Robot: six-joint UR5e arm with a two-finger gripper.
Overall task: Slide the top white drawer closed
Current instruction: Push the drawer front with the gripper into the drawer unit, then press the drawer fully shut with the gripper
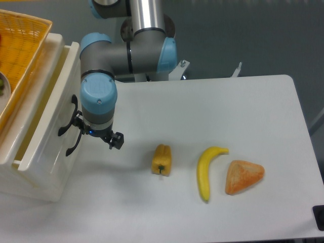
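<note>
worktop [243, 106]: banana [206, 169], orange wedge [244, 176], yellow pepper [162, 159] in a row near front | gripper [96, 135] against front panel of top white drawer [48, 119], by black handle [68, 129]; finger spread cannot tell | drawer at left, part open | orange basket [17, 55] far left

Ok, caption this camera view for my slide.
Robot arm's claw at the glossy white top drawer's black handle, drawer nearly closed.

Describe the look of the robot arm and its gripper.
The arm has grey cylindrical joint housings with light blue round end caps and a shiny silver tube link. The gripper is small and black, fixed below a grey wrist capped in blue.
</note>
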